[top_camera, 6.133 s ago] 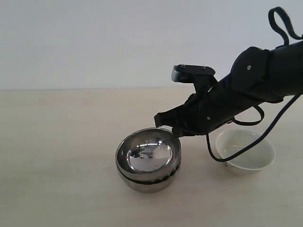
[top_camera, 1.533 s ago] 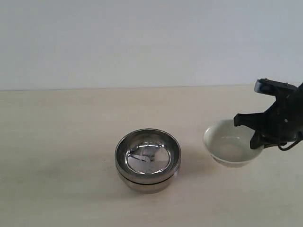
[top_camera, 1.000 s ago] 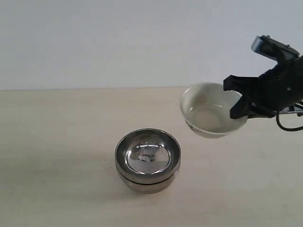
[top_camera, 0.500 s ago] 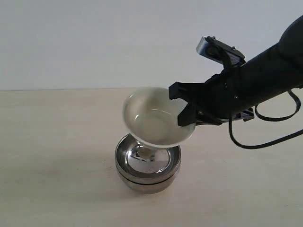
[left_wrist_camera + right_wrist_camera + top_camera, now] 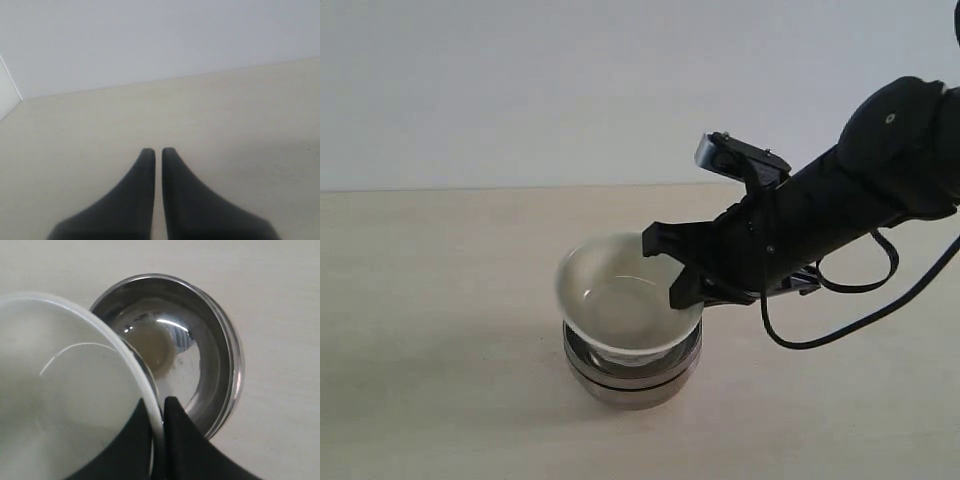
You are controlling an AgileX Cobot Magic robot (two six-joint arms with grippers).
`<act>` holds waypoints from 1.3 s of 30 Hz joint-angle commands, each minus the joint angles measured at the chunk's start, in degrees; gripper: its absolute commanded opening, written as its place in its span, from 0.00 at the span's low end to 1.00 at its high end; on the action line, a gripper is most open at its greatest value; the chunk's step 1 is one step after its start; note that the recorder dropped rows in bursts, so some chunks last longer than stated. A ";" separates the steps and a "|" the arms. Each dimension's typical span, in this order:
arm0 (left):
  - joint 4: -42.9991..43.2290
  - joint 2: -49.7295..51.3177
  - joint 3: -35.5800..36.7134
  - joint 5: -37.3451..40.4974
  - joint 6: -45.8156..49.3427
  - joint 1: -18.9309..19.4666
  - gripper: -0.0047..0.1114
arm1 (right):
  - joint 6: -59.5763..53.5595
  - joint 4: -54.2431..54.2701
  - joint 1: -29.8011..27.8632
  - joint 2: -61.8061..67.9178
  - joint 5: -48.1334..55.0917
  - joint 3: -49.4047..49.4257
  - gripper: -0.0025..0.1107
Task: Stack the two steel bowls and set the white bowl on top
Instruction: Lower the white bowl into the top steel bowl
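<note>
The two steel bowls (image 5: 635,375) sit nested as one stack on the table; the upper one's shiny inside (image 5: 200,365) shows in the right wrist view. My right gripper (image 5: 672,272) is shut on the rim of the white bowl (image 5: 620,300), one finger inside the rim and one outside. The white bowl (image 5: 65,395) hangs tilted over the stack, its base low in the top steel bowl; I cannot tell whether they touch. My left gripper (image 5: 157,150) is shut on nothing above bare table; it does not show in the exterior view.
The beige table (image 5: 440,300) lies bare round the stack. A plain pale wall (image 5: 520,90) stands behind it. The right arm (image 5: 840,205) and its looping black cable (image 5: 840,330) reach in from the right.
The right gripper picked up the white bowl at the right, lifted it and carried it left. Over the last half second it came down over the steel stack.
</note>
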 commanded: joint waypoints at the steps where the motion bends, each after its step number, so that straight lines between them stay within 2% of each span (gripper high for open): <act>1: -0.49 -0.22 0.20 -0.46 -0.56 0.17 0.07 | 0.06 0.27 -0.01 0.44 -0.83 0.03 0.02; 17: -0.49 -0.22 0.20 -0.46 -0.56 0.17 0.07 | 3.94 -2.19 -0.01 1.15 -1.94 -0.28 0.02; 23: -0.49 -0.22 0.20 -0.46 -0.56 0.17 0.07 | 4.86 -3.01 -0.01 1.15 1.19 -3.06 0.02; 26: -0.49 -0.22 0.20 -0.46 -0.56 0.17 0.07 | 8.05 -6.46 -0.01 1.15 1.10 -3.44 0.02; 31: -0.49 -0.22 0.20 -0.46 -0.56 0.17 0.07 | 21.17 -21.88 -0.01 1.15 1.01 -3.44 0.02; 39: -0.49 -0.22 0.20 -0.46 -0.56 0.17 0.07 | 21.37 -22.18 -0.01 1.15 2.59 -5.00 0.02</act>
